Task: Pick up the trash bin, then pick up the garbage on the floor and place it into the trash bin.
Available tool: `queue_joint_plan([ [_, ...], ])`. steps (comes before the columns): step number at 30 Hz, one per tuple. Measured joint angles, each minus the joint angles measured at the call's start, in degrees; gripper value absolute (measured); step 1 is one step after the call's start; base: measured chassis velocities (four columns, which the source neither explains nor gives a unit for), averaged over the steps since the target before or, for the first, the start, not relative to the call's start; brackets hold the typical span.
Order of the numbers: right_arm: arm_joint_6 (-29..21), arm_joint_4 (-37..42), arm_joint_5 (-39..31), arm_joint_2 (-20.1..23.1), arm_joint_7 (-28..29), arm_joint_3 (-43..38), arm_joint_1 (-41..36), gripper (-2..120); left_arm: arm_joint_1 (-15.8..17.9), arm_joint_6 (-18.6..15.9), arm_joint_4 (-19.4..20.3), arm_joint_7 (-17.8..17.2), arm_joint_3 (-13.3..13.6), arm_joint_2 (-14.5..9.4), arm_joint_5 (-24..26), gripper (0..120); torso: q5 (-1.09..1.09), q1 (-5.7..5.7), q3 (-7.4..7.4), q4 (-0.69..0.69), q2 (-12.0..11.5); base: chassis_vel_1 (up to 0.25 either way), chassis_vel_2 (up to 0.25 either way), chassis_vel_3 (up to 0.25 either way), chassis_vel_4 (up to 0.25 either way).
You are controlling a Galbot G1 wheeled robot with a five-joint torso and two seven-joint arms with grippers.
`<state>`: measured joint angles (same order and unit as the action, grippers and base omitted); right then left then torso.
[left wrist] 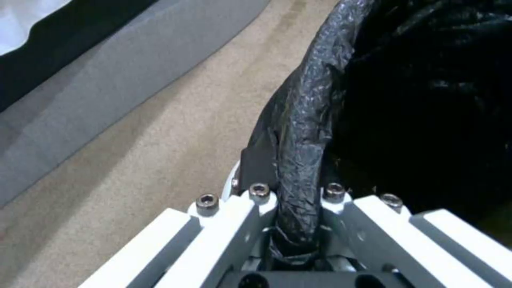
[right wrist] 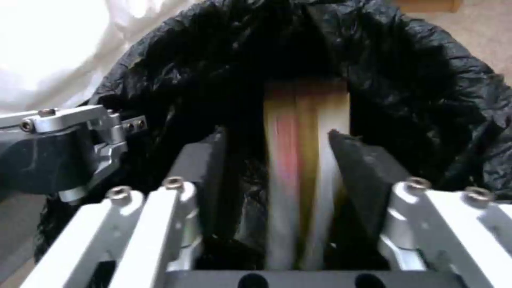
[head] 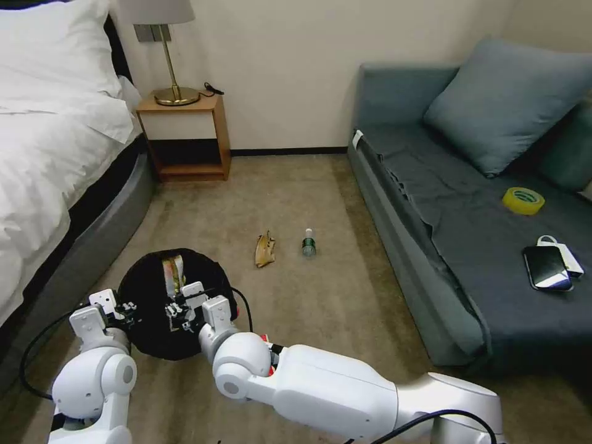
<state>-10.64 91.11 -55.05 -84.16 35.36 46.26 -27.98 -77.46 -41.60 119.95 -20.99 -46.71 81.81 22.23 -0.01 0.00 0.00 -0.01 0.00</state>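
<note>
Wrapper going into the bin

Left claw (left wrist: 299, 208) is clamped on the bin (head: 148, 290) rim at near left; right claw (right wrist: 277, 160), open over it, has the gold wrapper (right wrist: 304, 160) between its pads. Next, I'd guess: banana peel (head: 265, 250), then bottle (head: 309, 242), farther right on the floor.

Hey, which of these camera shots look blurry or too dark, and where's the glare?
Right wrist view: the long wrapper between the right claw's pads is smeared lengthwise; white bedding washes out one corner. Left wrist view: soft focus throughout; the bag's interior is near black beside the trash bin rim in the left claw. Head view: sharp and evenly lit, with a reflection on the phone.
</note>
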Motion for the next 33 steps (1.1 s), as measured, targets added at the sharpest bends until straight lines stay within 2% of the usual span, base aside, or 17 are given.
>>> queue_joint_plan([
  [1,-0.1,0.1,0.1,0.0,-0.1,0.0,0.0,58,0.0,0.0,0.1,0.0,0.0,0.0,0.0,3,0.0,0.0,0.0,0.0,0.0,0.0,0.0,0.0,0.0],
  [2,-0.1,0.1,0.1,0.0,-0.1,0.0,0.0,58,0.0,0.0,0.1,0.0,0.0,0.0,0.0,3,0.0,0.0,0.0,0.0,0.0,0.0,0.0,0.0,0.0],
  [5,-0.4,0.6,0.3,0.1,-0.1,-0.3,0.0,74,-0.2,0.1,0.2,0.0,-0.2,-0.1,0.2,3,0.0,0.0,0.0,0.01,0.0,0.0,0.0,0.0,0.0],
  [7,-0.5,1.0,0.4,0.2,-0.1,-0.5,0.0,77,-0.2,0.1,0.2,0.0,-0.3,-0.1,0.2,3,0.0,0.0,0.0,0.0,0.0,0.0,0.0,0.0,0.0],
  [8,-1.0,2.2,1.1,0.7,-0.6,-1.8,0.4,85,-0.2,0.1,0.2,0.0,-0.4,-0.2,0.2,3,0.01,0.0,0.0,0.01,0.0,0.0,0.0,0.0,0.0],
  [9,-1.0,2.2,1.1,0.7,-0.6,-1.8,0.4,85,-0.2,0.1,0.2,0.0,-0.4,-0.2,0.2,3,0.01,0.0,0.0,0.01,0.0,0.0,0.0,0.0,0.0],
  [12,-3.4,4.6,5.4,2.8,-2.3,-5.8,1.4,97,-0.2,0.2,0.2,0.1,-0.7,-0.3,0.3,3,0.01,0.0,0.0,0.01,0.0,0.0,0.0,0.0,0.0],
  [18,-7.7,7.3,9.9,5.9,-3.2,-10.4,2.5,99,0.0,0.2,0.1,0.1,-1.1,-0.5,0.3,3,0.02,0.0,0.0,0.0,0.0,0.0,0.0,0.0,0.0],
  [21,-14.4,7.1,11.0,10.2,-4.3,-14.5,4.1,100,0.3,0.2,0.1,0.1,-1.6,-0.7,0.7,3,0.02,0.0,0.0,0.0,0.0,0.0,0.0,0.0,0.0],
  [22,-14.4,7.1,11.0,10.2,-4.3,-14.5,4.1,100,0.3,0.2,0.1,0.1,-1.6,-0.7,0.7,3,0.02,0.0,0.0,0.0,0.0,0.0,0.0,0.0,0.0],
  [23,-18.0,5.7,8.3,12.0,-4.9,-15.5,4.5,100,0.3,0.3,0.1,0.1,-1.8,-0.8,0.9,3,0.02,0.0,0.0,0.0,0.0,0.0,0.0,0.0,0.0],
  [24,-19.1,5.2,7.2,12.4,-5.1,-15.7,4.6,100,0.4,0.3,0.1,0.1,-1.8,-0.8,1.0,3,0.02,0.0,0.0,-0.01,0.0,0.0,0.0,0.0,0.0],
  [25,-23.3,3.9,2.4,13.5,-5.7,-16.2,4.9,100,0.4,0.3,0.1,0.1,-2.0,-0.9,1.1,3,0.03,0.0,0.0,0.0,0.0,0.0,0.0,0.0,0.0],
  [26,-23.3,3.9,2.4,13.5,-5.7,-16.2,4.9,100,0.4,0.3,0.1,0.1,-2.0,-0.9,1.1,3,0.03,0.0,0.0,0.0,0.0,0.0,0.0,0.0,0.0],
  [29,-28.2,0.4,-3.6,14.8,-7.2,-15.4,5.0,100,0.3,0.3,0.3,0.1,-2.4,-1.0,1.4,3,0.01,0.0,0.0,0.0,0.0,0.0,0.0,0.0,0.0],
  [33,-28.9,-2.4,-7.0,15.0,-7.3,-11.6,3.7,100,-0.5,0.3,1.1,0.1,-2.6,-1.1,1.6,3,0.02,0.0,0.0,0.0,0.0,0.0,0.0,0.0,0.0],
])
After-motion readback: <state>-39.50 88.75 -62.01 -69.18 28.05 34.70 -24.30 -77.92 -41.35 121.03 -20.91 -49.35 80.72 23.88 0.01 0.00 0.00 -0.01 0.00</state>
